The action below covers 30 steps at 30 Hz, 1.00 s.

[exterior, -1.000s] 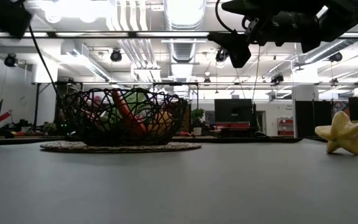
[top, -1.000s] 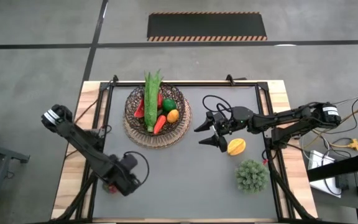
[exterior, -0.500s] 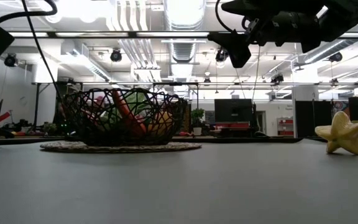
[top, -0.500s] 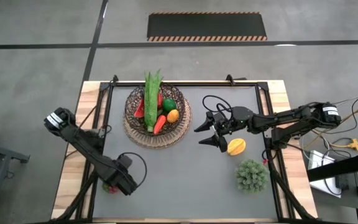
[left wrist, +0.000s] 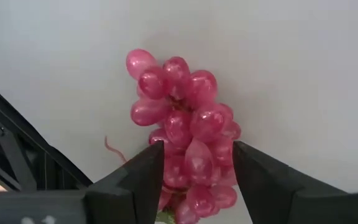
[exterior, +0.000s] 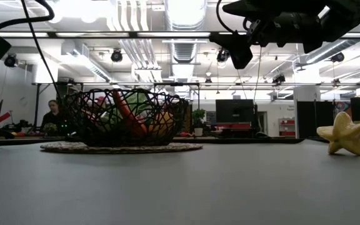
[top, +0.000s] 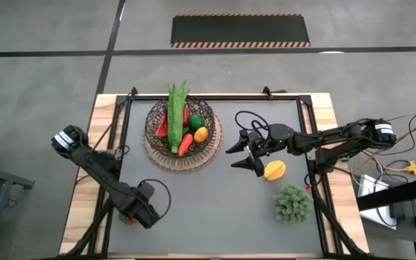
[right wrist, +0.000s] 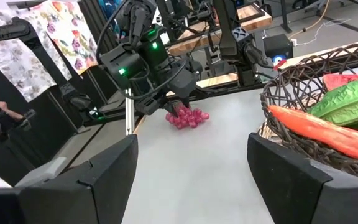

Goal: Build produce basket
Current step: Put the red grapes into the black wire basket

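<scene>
Your left gripper (top: 131,214), at the high view's lower left, is open just above the bunch of red plastic grapes (left wrist: 187,151) on the grey table (top: 215,209). Your right gripper (top: 241,157) hangs parted and empty at centre right. The dark wire basket (top: 181,134) with produce sits upper centre.

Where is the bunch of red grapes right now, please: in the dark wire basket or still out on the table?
Out. The bunch of red grapes lies on the grey table below the left gripper fingers, apart from the dark wire basket.
</scene>
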Each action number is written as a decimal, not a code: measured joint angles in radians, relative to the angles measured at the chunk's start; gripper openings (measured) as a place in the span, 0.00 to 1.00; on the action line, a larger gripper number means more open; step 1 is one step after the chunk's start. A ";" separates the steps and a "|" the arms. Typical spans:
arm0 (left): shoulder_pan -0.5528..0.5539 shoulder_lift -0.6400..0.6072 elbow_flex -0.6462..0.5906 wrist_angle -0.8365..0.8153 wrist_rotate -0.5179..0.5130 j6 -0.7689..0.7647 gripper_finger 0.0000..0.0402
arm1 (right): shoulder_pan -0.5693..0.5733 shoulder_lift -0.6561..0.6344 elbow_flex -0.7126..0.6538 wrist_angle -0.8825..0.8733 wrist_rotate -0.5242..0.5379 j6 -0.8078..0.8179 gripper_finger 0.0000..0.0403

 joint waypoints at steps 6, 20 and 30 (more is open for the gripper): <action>0.000 0.000 -0.022 0.017 -0.001 0.000 0.34 | 0.000 0.000 0.000 -0.013 0.000 0.000 0.71; 0.000 -0.002 -0.019 0.030 0.000 0.000 0.03 | 0.000 0.000 0.000 -0.013 0.000 0.001 0.71; 0.000 -0.024 0.082 0.025 -0.007 0.054 0.04 | 0.000 0.000 0.000 -0.013 0.000 0.001 0.71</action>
